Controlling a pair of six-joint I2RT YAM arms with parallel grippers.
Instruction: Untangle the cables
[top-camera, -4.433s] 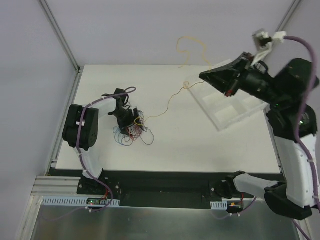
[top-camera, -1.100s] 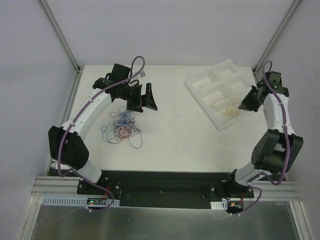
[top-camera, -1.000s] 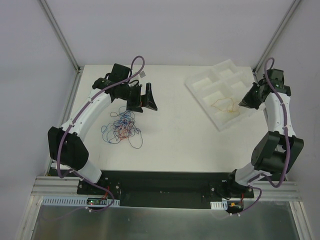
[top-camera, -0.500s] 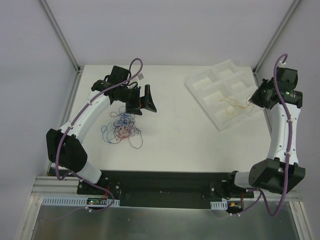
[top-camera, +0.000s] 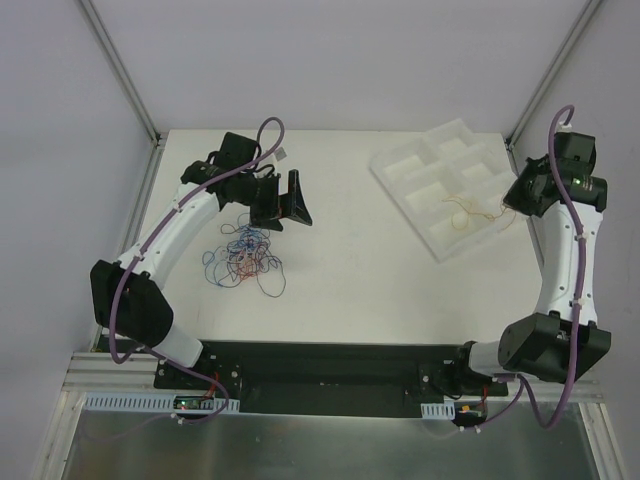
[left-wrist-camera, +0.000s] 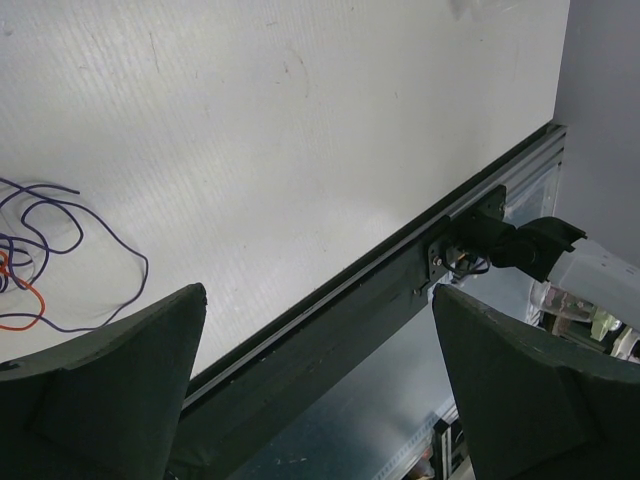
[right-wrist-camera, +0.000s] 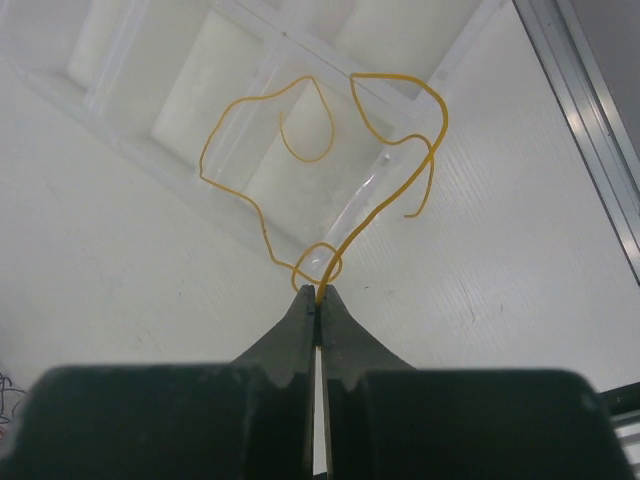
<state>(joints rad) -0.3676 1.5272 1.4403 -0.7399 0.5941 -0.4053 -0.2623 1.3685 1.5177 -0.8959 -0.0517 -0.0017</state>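
Observation:
The cables (top-camera: 243, 255) lie in a blue, red and black tangle on the white table, left of centre. My left gripper (top-camera: 286, 204) hovers open just up and right of the tangle with nothing between its fingers. In the left wrist view only a few blue loops (left-wrist-camera: 70, 235) and a red strand (left-wrist-camera: 22, 300) show at the left edge, beside the wide-open left gripper (left-wrist-camera: 320, 400). My right gripper (right-wrist-camera: 318, 292) is shut on one yellow cable (right-wrist-camera: 443, 120). That yellow cable (top-camera: 467, 212) trails in loops over the white tray (top-camera: 425, 165).
The compartmented white tray (right-wrist-camera: 180, 90) sits at the table's back right corner, tilted. A metal frame rail (right-wrist-camera: 590, 130) runs along the table's right edge. The table's dark front rail (left-wrist-camera: 330, 310) and the right arm's base (left-wrist-camera: 520, 245) show beyond the left fingers.
The right gripper has swung right and down over the tray's right end, dragging the yellow cable with it. Left gripper is nearly still; earlier it was down on the tangle.

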